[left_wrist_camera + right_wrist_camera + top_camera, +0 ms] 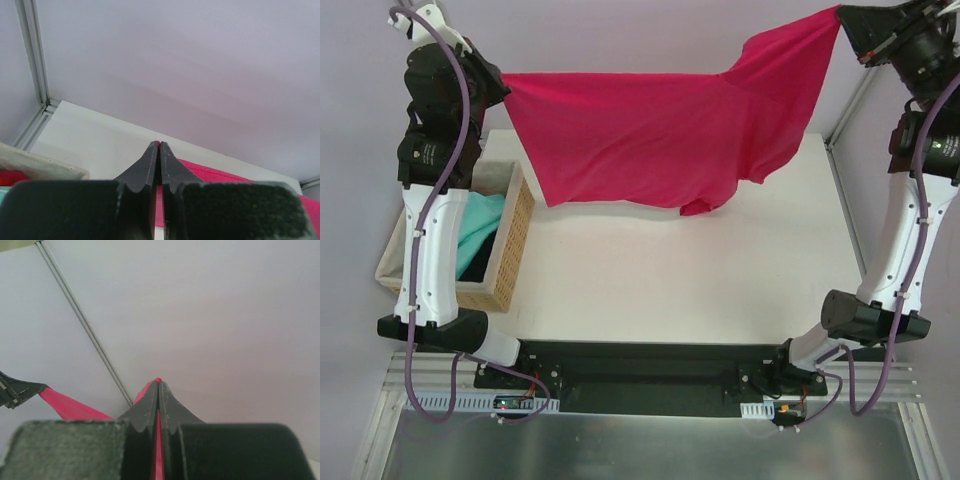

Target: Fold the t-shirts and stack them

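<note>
The crimson-magenta t-shirt point(650, 135) hangs spread in the air between both arms over the far part of the white table point(670, 280). My left gripper point(503, 85) is shut on its left corner; the cloth shows between its fingers in the left wrist view point(215, 174). My right gripper point(842, 18) is shut on its right corner, held higher; cloth shows pinched between the jaws in the right wrist view point(158, 450). The shirt's lower hem droops to the table at the right point(705, 205). A light teal t-shirt point(480, 235) lies in the basket. The red t-shirt shows only as a sliver point(12, 176).
A woven wicker basket point(510, 250) with a cloth liner stands at the table's left edge under the left arm. A metal frame rail point(840, 170) runs along the right side of the table. The wall is close behind.
</note>
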Controlling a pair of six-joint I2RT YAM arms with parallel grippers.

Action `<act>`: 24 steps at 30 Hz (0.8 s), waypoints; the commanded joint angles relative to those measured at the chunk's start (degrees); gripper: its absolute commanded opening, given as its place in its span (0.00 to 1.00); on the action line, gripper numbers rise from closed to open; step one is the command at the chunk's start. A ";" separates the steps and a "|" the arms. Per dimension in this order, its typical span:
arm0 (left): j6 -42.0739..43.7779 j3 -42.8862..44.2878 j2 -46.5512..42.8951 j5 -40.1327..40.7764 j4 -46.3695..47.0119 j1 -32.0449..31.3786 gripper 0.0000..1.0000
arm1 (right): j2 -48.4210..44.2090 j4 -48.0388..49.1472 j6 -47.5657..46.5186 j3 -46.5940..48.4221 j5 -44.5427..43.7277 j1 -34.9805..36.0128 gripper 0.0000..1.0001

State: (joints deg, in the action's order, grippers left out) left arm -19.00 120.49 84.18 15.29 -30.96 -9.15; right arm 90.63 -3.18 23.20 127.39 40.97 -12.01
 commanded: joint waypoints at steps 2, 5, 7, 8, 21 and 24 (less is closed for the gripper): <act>-3.40 5.28 -0.43 -2.45 0.29 1.32 0.00 | -3.79 9.07 4.23 6.36 2.89 -1.70 0.00; -5.07 7.65 0.98 -4.03 -0.15 1.59 0.00 | -4.23 8.54 4.13 9.53 1.83 -1.70 0.01; -5.60 9.58 1.51 -4.56 -0.24 1.59 0.00 | -4.32 8.54 4.05 10.15 1.31 -1.70 0.00; -5.43 10.20 1.86 -4.83 -0.41 1.59 0.00 | -4.76 8.54 4.04 10.16 1.39 -1.70 0.00; -2.27 7.76 -4.55 -3.95 -0.68 1.59 0.00 | -10.74 3.44 0.18 7.71 -1.86 -1.70 0.00; -1.74 6.26 -5.34 -3.16 -0.77 1.59 0.00 | -11.88 3.88 0.35 3.84 -0.98 -1.70 0.00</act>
State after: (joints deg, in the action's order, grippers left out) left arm -22.87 128.11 81.49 11.03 -33.36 -8.14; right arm 79.29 -0.64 23.97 134.50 40.53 -13.41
